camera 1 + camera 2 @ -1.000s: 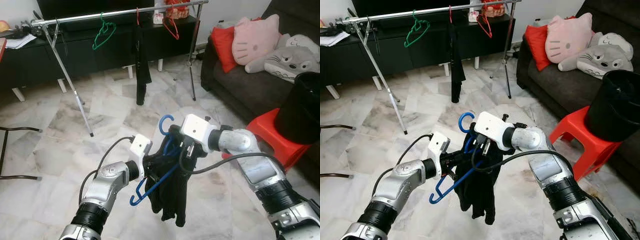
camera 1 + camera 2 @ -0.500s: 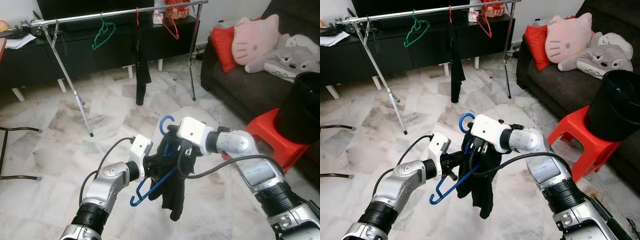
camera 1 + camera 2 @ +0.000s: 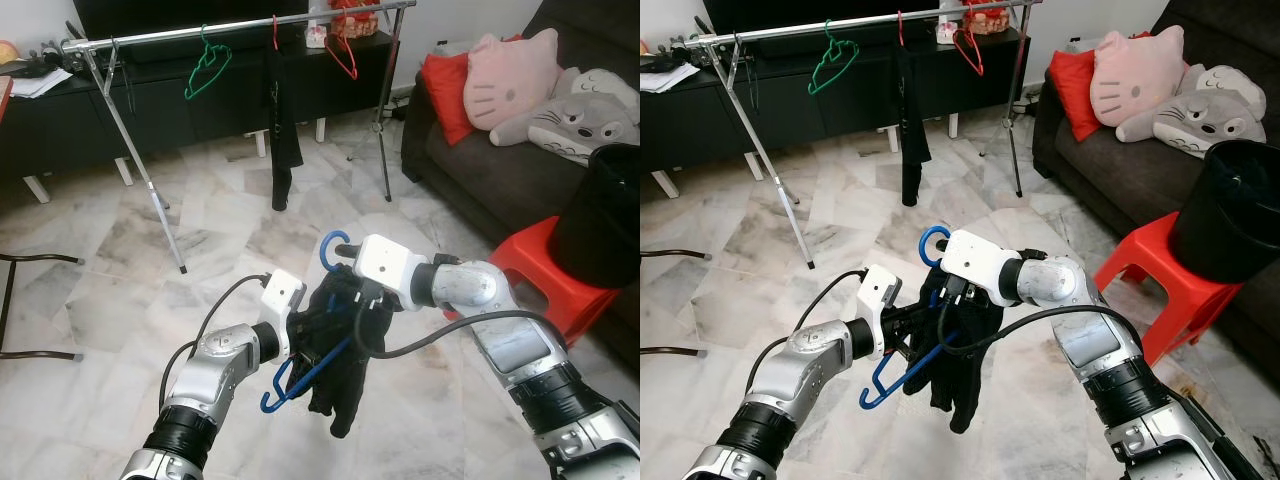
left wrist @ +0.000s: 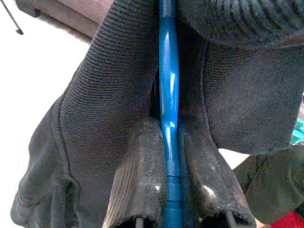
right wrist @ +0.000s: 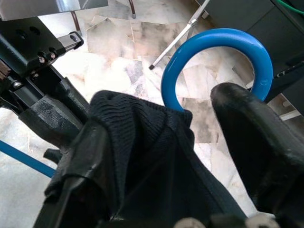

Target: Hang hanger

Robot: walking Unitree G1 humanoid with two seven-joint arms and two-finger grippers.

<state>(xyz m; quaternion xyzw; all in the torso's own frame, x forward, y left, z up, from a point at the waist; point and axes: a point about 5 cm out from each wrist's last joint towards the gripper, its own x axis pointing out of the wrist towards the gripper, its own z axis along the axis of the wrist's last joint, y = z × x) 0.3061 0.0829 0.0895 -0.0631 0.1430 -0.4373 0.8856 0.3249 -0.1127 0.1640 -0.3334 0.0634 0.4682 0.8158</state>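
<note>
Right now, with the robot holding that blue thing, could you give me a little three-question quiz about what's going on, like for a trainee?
1. True or false: the left gripper is shut on the blue hanger.
2. What is draped over the hanger? A) black knit garment B) red towel C) nothing
3. Fill in: on the clothes rail an empty ____ hanger hangs left of the black clothing.

Key: 1 true; 2 A; 3 green.

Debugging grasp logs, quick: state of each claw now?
Left claw: shut on the blue hanger.
Right claw: open around the black knit garment near the hanger's hook.
</note>
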